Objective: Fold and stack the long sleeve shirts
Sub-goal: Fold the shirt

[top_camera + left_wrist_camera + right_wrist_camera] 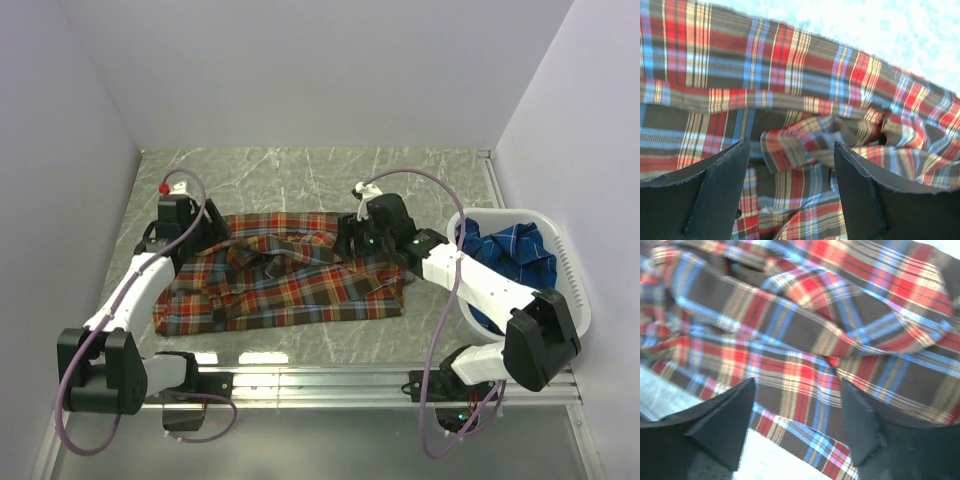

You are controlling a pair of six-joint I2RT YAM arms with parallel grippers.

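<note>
The red-orange shirt is showing plaid: red-orange blocks, dark brown-green squares, blue and pale cream lines crossing. The blue shirt is showing bright blue with thin white lines. The basket is reading plain white. The table is showing grey-green marbling, pale veins. The left arm and right arm are showing white links, black joints. The cables are looking mauve. The walls are reading pale lilac-white.

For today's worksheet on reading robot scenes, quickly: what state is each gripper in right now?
Left gripper: open, empty, over the red plaid shirt.
Right gripper: open, holding nothing.
</note>
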